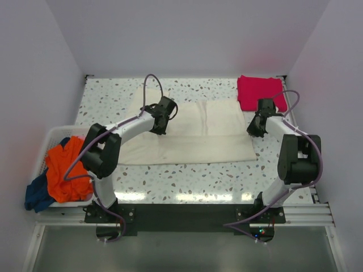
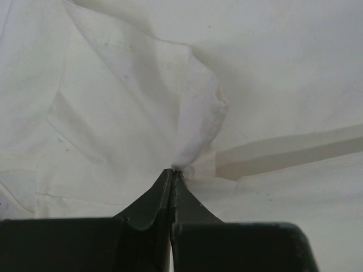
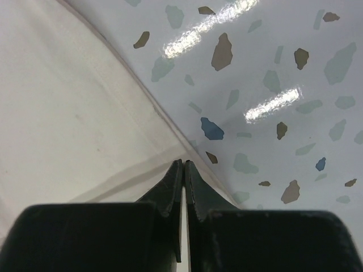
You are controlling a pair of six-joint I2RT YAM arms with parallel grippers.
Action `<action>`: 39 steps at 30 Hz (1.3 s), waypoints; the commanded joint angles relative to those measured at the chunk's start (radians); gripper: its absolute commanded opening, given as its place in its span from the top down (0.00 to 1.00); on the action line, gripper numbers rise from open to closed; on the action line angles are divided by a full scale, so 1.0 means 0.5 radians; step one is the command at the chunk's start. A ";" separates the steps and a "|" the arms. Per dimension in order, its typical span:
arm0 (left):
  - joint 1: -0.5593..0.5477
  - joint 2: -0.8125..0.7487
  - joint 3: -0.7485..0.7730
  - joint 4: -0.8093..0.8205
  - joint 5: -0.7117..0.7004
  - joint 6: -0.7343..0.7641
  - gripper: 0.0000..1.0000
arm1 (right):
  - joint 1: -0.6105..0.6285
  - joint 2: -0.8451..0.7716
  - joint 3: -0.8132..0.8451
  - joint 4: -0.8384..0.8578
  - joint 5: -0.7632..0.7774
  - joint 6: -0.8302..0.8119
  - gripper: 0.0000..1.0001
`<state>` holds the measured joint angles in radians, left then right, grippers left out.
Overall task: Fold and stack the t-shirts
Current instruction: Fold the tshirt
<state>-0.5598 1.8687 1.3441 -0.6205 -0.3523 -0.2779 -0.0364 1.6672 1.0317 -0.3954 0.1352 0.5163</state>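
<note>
Pressed tight together, the 2 fingers of the left gripper [image 2: 172, 171] pinch a raised peak of the cream t-shirt [image 2: 113, 113], which lies spread across the middle of the speckled table [image 3: 272, 68]. The right gripper [image 3: 183, 164] is closed too, tips at that shirt's right hem; whether cloth is caught I cannot tell. Beyond it, a folded magenta t-shirt [image 1: 260, 92] sits at the far right corner. An orange t-shirt [image 1: 67, 170] and a dark blue t-shirt [image 1: 37, 195] spill from the white basket [image 1: 54, 133] at the left.
</note>
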 commanded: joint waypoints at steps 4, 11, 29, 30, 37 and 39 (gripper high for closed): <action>0.030 -0.001 0.036 -0.005 0.017 -0.042 1.00 | -0.016 0.102 0.133 0.058 -0.056 0.014 0.95; 0.052 -0.163 0.058 0.069 0.097 -0.143 0.33 | -0.010 -0.021 0.210 -0.016 -0.105 -0.020 0.44; 0.202 -0.344 -0.672 0.949 0.603 -0.723 0.63 | 0.533 -0.190 -0.127 0.097 -0.126 0.010 0.44; 0.202 -0.338 -0.697 0.968 0.606 -0.739 0.64 | 0.539 -0.193 -0.137 0.091 -0.117 0.001 0.44; 0.187 -0.274 -0.859 1.011 0.508 -0.809 0.69 | 0.542 -0.205 -0.275 0.165 -0.132 0.032 0.44; 0.157 -0.249 -0.890 1.023 0.478 -0.825 0.68 | 0.542 -0.190 -0.342 0.208 -0.139 0.068 0.44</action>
<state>-0.4622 1.7222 0.9329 -0.1593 -0.0814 -0.6544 0.2302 1.5719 0.8959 -0.3534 0.0788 0.5224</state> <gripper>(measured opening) 0.315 0.560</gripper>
